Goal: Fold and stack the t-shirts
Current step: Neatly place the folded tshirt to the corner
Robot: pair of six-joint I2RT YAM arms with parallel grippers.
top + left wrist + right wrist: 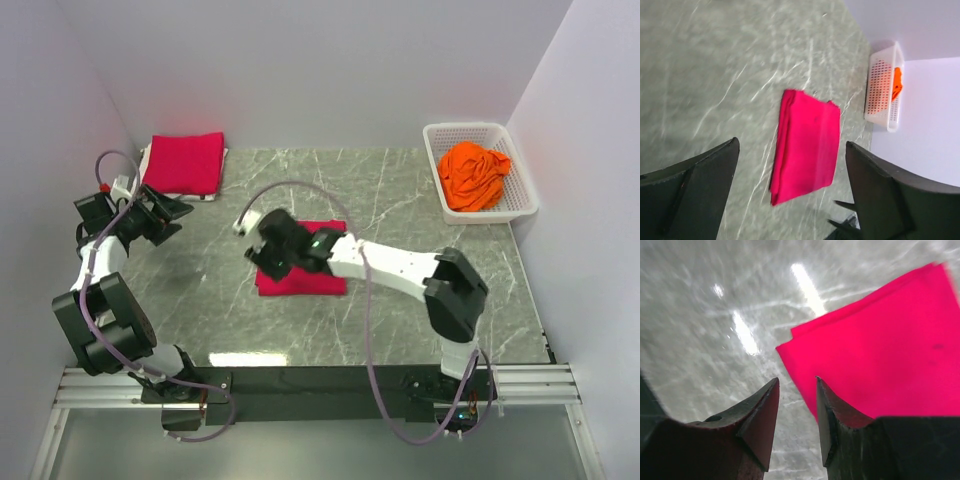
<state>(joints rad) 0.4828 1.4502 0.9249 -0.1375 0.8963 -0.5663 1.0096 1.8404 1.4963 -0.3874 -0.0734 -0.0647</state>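
A grey marbled table [400,200] fills the middle of the top view, its far edge against white walls. The right arm [400,265] reaches from the lower right towards the centre of the frame, and the left arm [95,270] rises along the left edge. A white lattice basket [465,128] sits at the upper right and holds a crumpled orange t-shirt [475,175]. A folded pile with a red t-shirt on top lies at the upper left. One folded red t-shirt [315,280] lies flat at the centre, partly under the right arm's wrist. The left gripper [170,215] hangs just below the pile, jaws wide apart and empty. The right gripper [796,382] hovers over the central shirt's corner, jaws close with a narrow gap, gripping nothing
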